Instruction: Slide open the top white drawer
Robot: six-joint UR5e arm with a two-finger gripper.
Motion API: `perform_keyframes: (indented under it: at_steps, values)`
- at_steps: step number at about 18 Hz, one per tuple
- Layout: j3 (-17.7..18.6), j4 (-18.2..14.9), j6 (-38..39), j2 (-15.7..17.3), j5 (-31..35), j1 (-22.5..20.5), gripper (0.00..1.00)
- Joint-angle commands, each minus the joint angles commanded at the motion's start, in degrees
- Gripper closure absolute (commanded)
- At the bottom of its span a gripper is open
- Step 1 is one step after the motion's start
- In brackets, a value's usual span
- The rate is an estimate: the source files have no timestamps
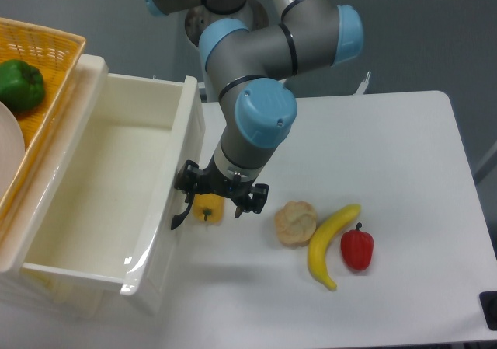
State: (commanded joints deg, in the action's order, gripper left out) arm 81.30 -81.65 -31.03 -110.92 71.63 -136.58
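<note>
top white drawer [101, 209] pulled out, jaws [203, 203] open, one finger hooked on its front wall

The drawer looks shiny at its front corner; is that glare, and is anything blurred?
Camera view: yes, a bright glare patch sits on the glossy top white drawer near its front lip; soft shadows fall under the gripper and the banana; everything looks sharp, with no blur visible.

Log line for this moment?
gripper at top drawer's front wall | jaws: open | drawer: pulled far out, empty | yellow pepper beside front
</note>
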Motion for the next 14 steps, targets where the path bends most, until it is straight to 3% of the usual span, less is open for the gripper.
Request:
perform_keyframes:
  at_steps: [6, 14]
  values:
    - [0.0, -0.1, -0.5, 0.0, -0.3, -0.7, 0.0]
    - [0.0, -0.2, -0.5, 0.3, -5.8, -2.9, 0.0]
